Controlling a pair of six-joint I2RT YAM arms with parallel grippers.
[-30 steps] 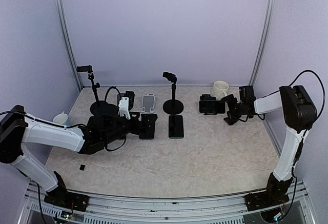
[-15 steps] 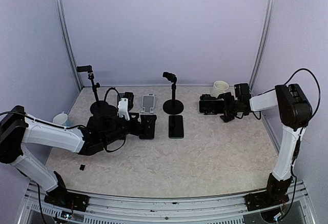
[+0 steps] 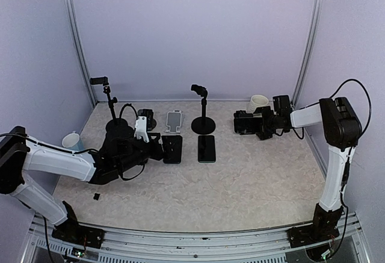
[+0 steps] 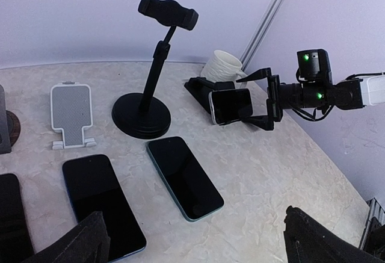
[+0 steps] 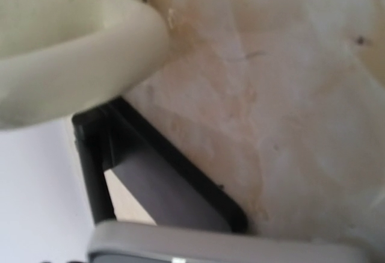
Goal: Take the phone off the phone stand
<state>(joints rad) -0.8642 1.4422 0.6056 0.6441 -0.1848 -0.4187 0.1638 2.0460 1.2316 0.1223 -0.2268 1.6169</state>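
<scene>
The phone [image 4: 231, 105] stood in the phone stand [image 4: 198, 87] at the back right of the table [image 4: 289, 173], a mug [image 4: 221, 68] just behind it. My right gripper [image 4: 267, 99] was at its right end, one finger on either side. Left of that stood a tall stand [image 4: 144, 115], with a flat phone [image 4: 183, 177] before its base and a second flat phone [image 4: 102, 203] further left.

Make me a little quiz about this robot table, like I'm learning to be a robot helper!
1. True or false: the right tool is shut on the mug.
2. The propped phone rests on: A) a pile of books; B) the low black stand by the mug; C) a wooden box.
3. Fill in: the left tool is ____.
Key: 1 false, it is open around the phone; 2 B; 3 open.
</scene>
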